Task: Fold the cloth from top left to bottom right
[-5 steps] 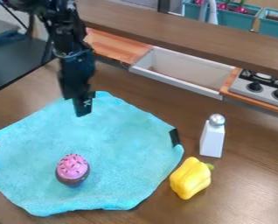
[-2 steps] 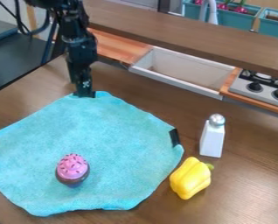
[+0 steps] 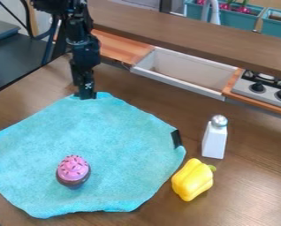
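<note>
cloth [image 3: 107, 132], blue: spread unfolded on the brown counter [image 3: 249, 194].
gripper [image 3: 85, 94], black: at the cloth's top corner; how far open, and whether it has hold of the cloth, cannot be told.
toy cupcake [image 3: 73, 171], pink-topped: on the cloth, lower left part.
yellow pepper [image 3: 191, 180]: just beside the cloth's lower right edge.
white shaker [image 3: 214, 140], silver-topped: right of the cloth.
sink [image 3: 184, 73]: beyond the cloth, upper right.
</note>
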Robot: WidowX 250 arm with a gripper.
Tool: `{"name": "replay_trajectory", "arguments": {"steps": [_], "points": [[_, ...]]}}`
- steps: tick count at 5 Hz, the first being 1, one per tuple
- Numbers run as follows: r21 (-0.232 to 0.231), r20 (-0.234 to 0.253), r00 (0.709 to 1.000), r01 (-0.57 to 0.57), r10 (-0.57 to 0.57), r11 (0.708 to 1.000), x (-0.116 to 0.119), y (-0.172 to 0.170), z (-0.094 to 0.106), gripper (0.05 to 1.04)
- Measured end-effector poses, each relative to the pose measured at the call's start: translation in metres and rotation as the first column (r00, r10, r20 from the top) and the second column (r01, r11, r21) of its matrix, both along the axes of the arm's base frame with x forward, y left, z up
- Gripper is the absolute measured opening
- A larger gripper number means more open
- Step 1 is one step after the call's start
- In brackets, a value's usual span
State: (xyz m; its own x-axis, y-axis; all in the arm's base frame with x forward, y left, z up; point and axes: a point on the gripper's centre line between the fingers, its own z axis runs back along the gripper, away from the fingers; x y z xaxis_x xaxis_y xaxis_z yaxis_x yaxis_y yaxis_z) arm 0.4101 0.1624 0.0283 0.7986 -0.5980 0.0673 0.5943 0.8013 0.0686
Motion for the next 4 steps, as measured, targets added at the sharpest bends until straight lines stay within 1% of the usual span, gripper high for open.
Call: {"name": "replay_trajectory", "arguments": {"steps": [1,2,3,4], "points": [[0.012,0.037,0.999,0.009,-0.010,1.000,0.006,0.002,0.001,1.001],[0.034,0.049,0.999,-0.001,0.000,0.999,0.009,0.006,0.001,1.001],[0.038,0.018,1.000,-0.013,0.012,0.999,0.015,0.010,-0.011,1.001],[0.051,0.020,0.999,-0.035,0.034,0.998,0.021,0.015,-0.014,1.001]]}}
